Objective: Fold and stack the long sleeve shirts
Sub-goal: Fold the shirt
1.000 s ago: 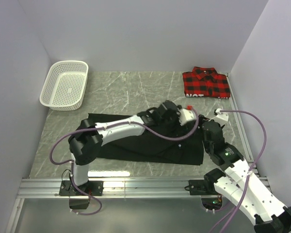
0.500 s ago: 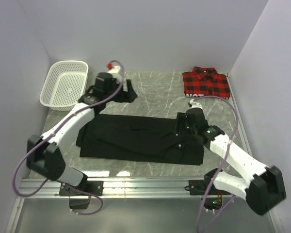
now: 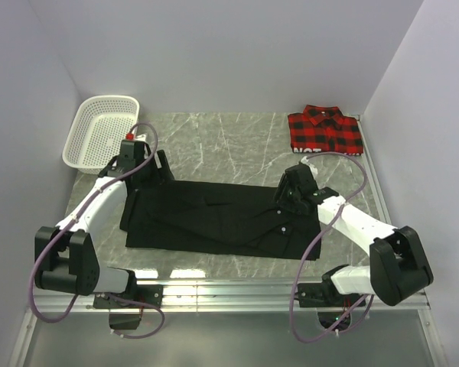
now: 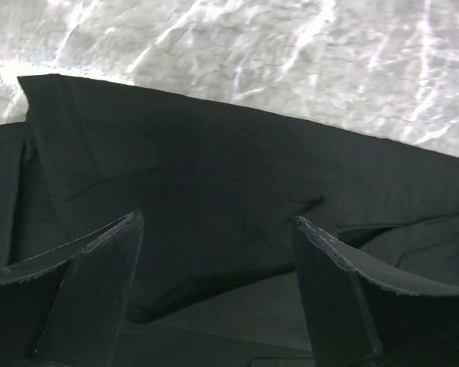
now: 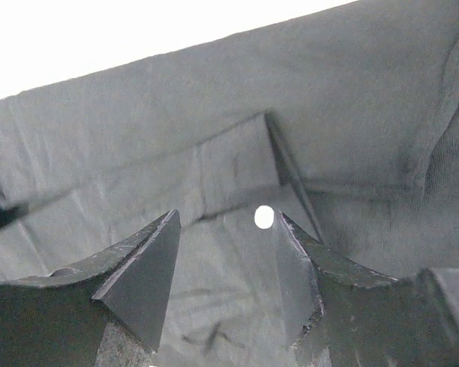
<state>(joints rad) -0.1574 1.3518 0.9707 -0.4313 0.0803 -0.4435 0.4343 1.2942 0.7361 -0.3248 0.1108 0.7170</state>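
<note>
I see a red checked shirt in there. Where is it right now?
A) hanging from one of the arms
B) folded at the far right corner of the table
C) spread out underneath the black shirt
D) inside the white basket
B: the plaid shirt lies folded at the far right corner of the table, apart from the black shirt spread in the middle and far from the basket at the far left.

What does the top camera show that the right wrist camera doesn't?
Only the top external view shows the folded plaid shirt at the far right, the white basket at the far left, and the left gripper at the far left corner of the black shirt. The right wrist view shows a small pale button, seen between the fingers of the open right gripper. Both show the black shirt spread flat.
</note>
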